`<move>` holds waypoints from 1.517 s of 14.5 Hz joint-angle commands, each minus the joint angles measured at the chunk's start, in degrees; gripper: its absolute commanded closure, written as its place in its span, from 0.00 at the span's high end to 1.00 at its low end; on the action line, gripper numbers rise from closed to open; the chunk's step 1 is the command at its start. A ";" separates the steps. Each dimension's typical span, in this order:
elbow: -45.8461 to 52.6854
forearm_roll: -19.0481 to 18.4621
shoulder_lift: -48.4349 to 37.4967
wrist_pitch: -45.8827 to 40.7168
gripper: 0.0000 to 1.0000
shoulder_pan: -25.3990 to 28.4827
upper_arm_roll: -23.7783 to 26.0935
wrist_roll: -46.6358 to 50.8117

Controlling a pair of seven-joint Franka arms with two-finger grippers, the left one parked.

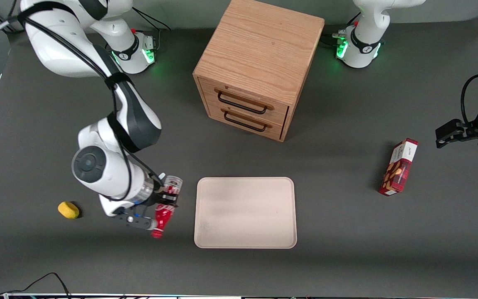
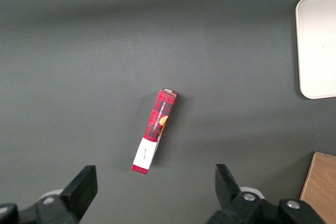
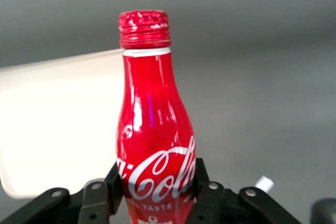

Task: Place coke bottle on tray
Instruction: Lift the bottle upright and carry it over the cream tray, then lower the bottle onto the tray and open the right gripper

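Observation:
The coke bottle (image 1: 165, 211) (image 3: 155, 129) is a slim red bottle with white script. My right gripper (image 1: 167, 199) (image 3: 156, 182) is shut on its lower body, one black finger pressed against each side. In the front view the bottle hangs tilted above the dark table, its red cap pointing toward the front camera and its silvery base pointing away. It is just beside the cream tray (image 1: 245, 212), off the tray's short edge at the working arm's end. The pale tray (image 3: 47, 129) also shows in the right wrist view, past the bottle.
A wooden drawer cabinet (image 1: 255, 66) stands farther from the front camera than the tray. A yellow sponge-like lump (image 1: 68, 209) lies toward the working arm's end. A red snack box (image 1: 398, 167) (image 2: 155, 130) lies toward the parked arm's end.

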 commanded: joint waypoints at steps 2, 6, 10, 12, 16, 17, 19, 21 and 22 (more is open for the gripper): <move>9.20 -0.48 11.64 3.85 0.00 0.51 4.13 -6.80; 9.38 -0.56 15.78 5.26 0.00 2.63 3.79 -6.10; 9.29 -0.65 18.85 5.79 0.00 3.07 3.61 -5.75; 9.29 -0.65 19.99 6.23 0.00 3.15 3.52 -5.14; 9.11 -0.83 20.35 6.40 0.63 3.86 3.44 -3.64; 8.94 -0.92 20.35 7.02 1.00 3.86 3.26 -3.38; 8.94 -1.00 20.44 7.46 1.00 3.77 2.91 -3.64; 8.85 -1.00 20.35 7.55 1.00 3.86 2.29 -3.73; 8.68 -1.00 20.35 7.55 1.00 3.86 2.21 -3.73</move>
